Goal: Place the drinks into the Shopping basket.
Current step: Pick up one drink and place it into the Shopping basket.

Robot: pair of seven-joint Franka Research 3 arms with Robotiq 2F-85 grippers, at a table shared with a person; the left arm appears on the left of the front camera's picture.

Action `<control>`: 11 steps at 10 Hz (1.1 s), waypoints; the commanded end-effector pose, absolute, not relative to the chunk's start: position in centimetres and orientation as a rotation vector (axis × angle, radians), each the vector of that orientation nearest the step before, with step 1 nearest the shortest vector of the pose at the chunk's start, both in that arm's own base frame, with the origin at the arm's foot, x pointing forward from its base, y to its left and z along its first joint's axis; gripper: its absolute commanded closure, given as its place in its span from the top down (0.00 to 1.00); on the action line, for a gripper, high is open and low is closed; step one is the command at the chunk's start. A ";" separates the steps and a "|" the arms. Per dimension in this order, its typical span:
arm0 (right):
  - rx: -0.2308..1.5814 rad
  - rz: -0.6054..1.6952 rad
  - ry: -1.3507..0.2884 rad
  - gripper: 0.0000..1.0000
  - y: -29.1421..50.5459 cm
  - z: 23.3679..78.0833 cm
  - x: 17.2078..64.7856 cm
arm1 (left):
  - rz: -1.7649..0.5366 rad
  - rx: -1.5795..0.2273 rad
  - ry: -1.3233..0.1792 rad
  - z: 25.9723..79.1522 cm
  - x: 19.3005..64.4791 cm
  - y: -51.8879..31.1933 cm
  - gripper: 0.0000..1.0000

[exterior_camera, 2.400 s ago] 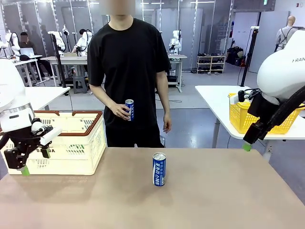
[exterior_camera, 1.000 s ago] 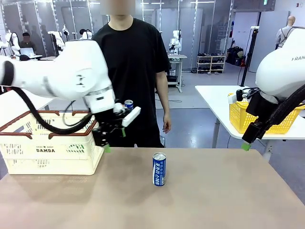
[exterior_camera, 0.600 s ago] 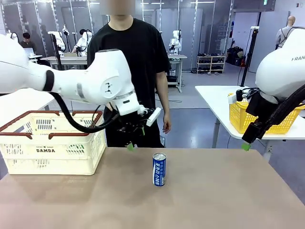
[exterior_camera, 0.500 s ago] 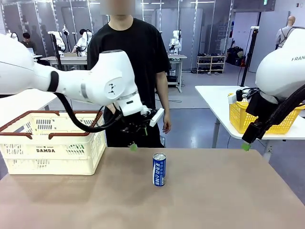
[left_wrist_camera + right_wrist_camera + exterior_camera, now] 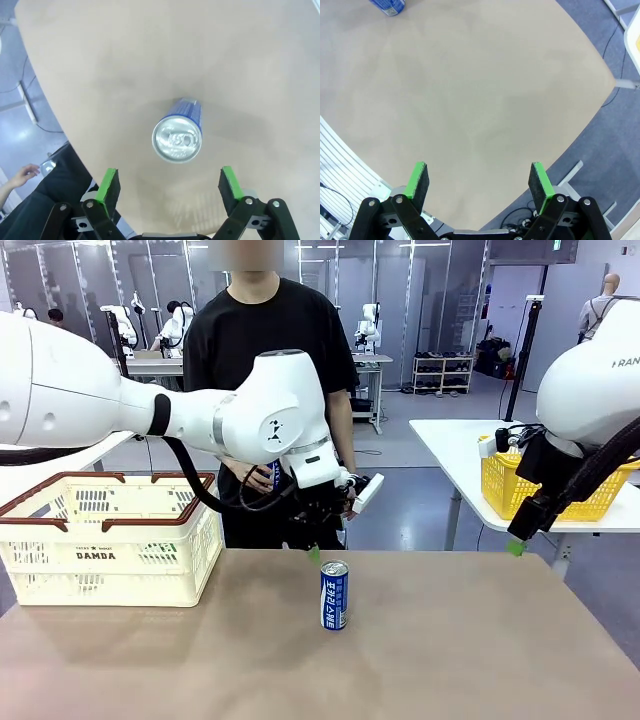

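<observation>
Left wrist view: slim blue-and-white metal can [image 5: 177, 140] not yet gripped.
Left pincer [image 5: 169, 177] is held spread above it; the cream slotted plastic basket [image 5: 110, 540], well left of it, is judged unfilled.

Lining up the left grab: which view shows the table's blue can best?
Left wrist view: blue can centred, seen from above, just beyond the open left gripper. Front view shows its side, upright. Right wrist view clips it at the edge.
</observation>
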State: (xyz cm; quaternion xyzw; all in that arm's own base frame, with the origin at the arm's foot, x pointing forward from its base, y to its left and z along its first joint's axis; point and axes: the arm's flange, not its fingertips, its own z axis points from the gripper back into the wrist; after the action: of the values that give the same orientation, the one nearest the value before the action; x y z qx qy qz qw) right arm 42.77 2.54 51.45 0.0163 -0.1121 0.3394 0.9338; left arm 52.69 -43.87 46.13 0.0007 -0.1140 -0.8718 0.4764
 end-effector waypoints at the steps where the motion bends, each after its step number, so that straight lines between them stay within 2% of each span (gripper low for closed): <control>1: 0.032 0.710 -0.227 1.00 2.2 51.5 42.7 | -2.154 -0.024 -0.230 46.2 52.5 -44.5 1.00; 8: 0.032 0.710 -0.227 1.00 2.2 51.5 42.7 | -2.148 -0.022 -0.245 45.6 52.0 -44.5 1.00; 11: 0.032 0.710 -0.227 1.00 2.2 51.5 42.7 | -2.184 -0.033 -0.207 44.7 52.8 -45.2 1.00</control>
State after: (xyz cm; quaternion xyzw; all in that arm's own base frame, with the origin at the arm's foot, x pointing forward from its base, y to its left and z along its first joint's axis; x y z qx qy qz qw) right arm 42.77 2.54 51.45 0.0162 -0.1120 0.3395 0.9338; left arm 52.02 -44.58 44.82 -0.0147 -0.0901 -0.8799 0.4663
